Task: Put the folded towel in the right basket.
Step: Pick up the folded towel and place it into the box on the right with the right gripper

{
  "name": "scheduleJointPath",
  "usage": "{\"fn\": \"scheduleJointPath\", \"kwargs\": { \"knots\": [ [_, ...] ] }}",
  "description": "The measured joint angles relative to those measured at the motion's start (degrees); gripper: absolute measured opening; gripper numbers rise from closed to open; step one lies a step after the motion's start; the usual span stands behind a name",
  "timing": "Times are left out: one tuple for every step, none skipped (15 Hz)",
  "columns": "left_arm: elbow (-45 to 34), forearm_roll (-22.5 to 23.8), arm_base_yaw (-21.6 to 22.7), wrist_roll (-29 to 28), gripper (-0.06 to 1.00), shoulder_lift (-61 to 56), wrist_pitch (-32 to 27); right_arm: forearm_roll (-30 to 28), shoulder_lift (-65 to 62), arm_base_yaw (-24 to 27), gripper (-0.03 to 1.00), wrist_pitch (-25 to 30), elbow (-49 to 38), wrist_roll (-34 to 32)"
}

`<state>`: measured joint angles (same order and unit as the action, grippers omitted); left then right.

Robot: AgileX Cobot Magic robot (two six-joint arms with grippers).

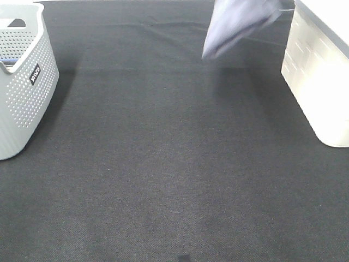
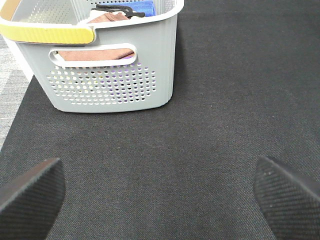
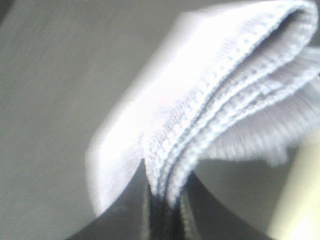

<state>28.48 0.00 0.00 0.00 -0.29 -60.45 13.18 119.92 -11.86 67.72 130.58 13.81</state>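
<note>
Two baskets flank the black mat (image 1: 163, 164). The grey left basket (image 1: 27, 103) carries a small black label (image 1: 34, 73) (white lettering, too small to read). The folded towel (image 1: 240, 24) hangs over the far mat just left of the white right basket (image 1: 319, 82), pinched tight in the right gripper (image 3: 162, 205). The left gripper (image 2: 160, 200) is spread wide and holds nothing.

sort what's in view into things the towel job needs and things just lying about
For the job:
- folded towel, held in the air
- right end effector, shut on the towel
- right basket

Just lying about:
- left basket
- brown cloth and blue item inside it
- left end effector, open and empty
</note>
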Motion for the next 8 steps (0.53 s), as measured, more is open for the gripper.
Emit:
{"fn": "scheduleJointPath", "kwargs": {
  "knots": [
    [0.0,0.0,0.0,0.0,0.97,0.0,0.0,-1.6,-2.6,2.2,0.07,0.1,0.0,-1.0],
    [0.0,0.0,0.0,0.0,0.97,0.0,0.0,-2.7,-5.6,6.2,0.07,0.9,0.0,-1.8],
    [0.0,0.0,0.0,0.0,0.97,0.0,0.0,-3.2,-6.9,9.1,0.07,1.4,0.0,-1.8],
    [0.0,0.0,0.0,0.0,0.97,0.0,0.0,-3.4,-8.0,12.4,0.07,1.9,0.0,-1.9],
    [0.0,0.0,0.0,0.0,0.97,0.0,0.0,-3.6,-8.3,15.2,0.07,2.1,0.0,-1.9],
    [0.0,0.0,0.0,0.0,0.97,0.0,0.0,-3.6,-8.3,18.1,0.07,2.3,0.0,-1.9],
    [0.0,0.0,0.0,0.0,0.97,0.0,0.0,-3.5,-7.9,20.2,0.07,2.3,0.0,-1.9],
    [0.0,0.0,0.0,0.0,0.97,0.0,0.0,-3.2,-7.3,22.1,0.07,2.3,0.0,-2.0]
  ]
}}
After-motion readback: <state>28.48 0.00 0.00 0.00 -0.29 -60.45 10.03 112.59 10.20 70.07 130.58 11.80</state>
